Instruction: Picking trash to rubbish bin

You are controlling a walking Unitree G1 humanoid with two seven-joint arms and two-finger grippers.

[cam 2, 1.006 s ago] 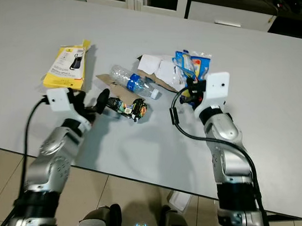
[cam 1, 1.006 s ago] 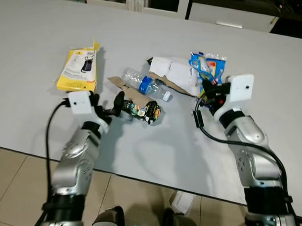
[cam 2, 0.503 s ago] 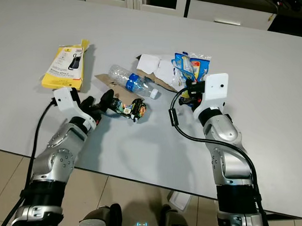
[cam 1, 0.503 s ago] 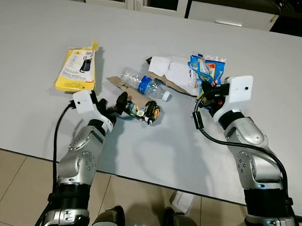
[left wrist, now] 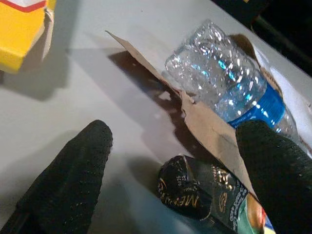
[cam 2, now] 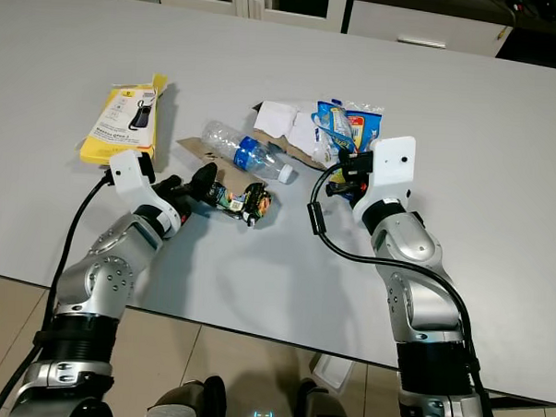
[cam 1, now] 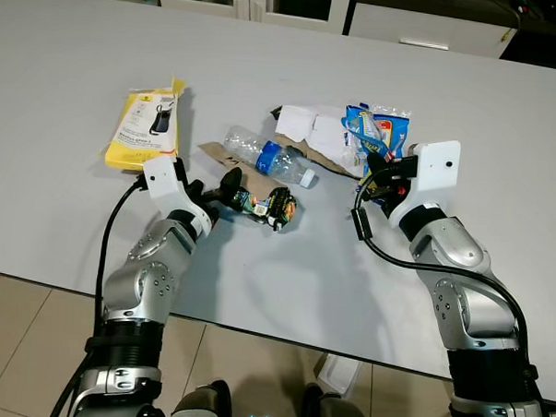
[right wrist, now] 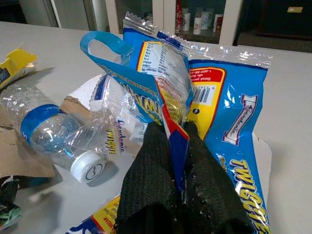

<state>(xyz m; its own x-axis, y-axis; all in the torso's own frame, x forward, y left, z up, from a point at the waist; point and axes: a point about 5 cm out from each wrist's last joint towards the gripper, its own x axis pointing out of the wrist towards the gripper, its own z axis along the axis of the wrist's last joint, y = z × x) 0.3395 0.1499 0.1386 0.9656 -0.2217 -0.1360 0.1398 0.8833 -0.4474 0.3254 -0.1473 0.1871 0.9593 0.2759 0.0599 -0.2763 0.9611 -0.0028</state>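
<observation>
Trash sits mid-table: my left gripper (left wrist: 165,180), fingers apart, straddles the crumpled dark wrapper (left wrist: 204,195), light and springy, best pinched across its middle. At two o'clock, my right gripper (right wrist: 178,161) is clamped on the slippery blue snack bag (right wrist: 234,117).

Left hand (left wrist: 170,161) reached forward, fingers now straddling dark wrapper (left wrist: 204,195); blue snack bag (right wrist: 195,97) shifted slightly.

"twiz" on blue snack bag (right wrist: 234,122).
</observation>
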